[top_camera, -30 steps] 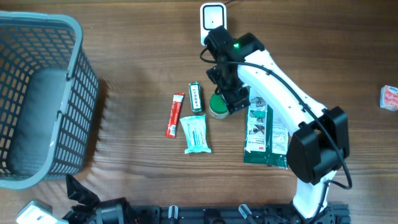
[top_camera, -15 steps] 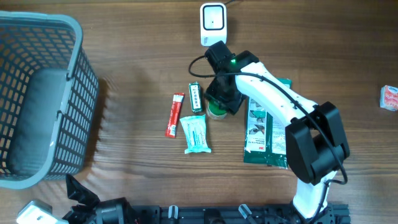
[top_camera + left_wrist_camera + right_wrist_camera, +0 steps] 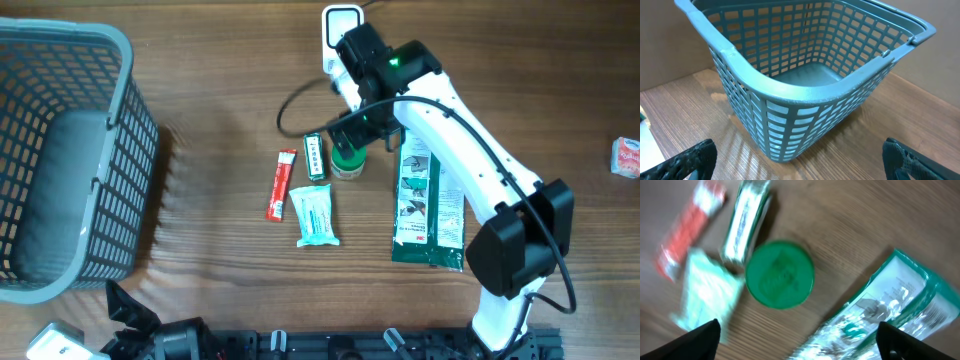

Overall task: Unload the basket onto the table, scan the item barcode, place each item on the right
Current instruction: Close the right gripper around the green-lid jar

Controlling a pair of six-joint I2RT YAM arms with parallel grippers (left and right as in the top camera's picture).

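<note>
right gripper (image 3: 358,130) hangs wide open over the green-lidded jar (image 3: 780,274), gripping nothing. the jar stands on the table (image 3: 220,120), just right of a slim green pack (image 3: 315,157) and left of a big green pouch (image 3: 425,205). the white scanner (image 3: 338,22) sits beyond it, at the far side. left gripper (image 3: 800,162) is wide open and empty, facing the basket (image 3: 790,95).

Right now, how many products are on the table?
6: centre, red stick, green bar, pale pouch, green-lidded jar; large packet beside them; pink pack far right. Others may be hidden.
</note>
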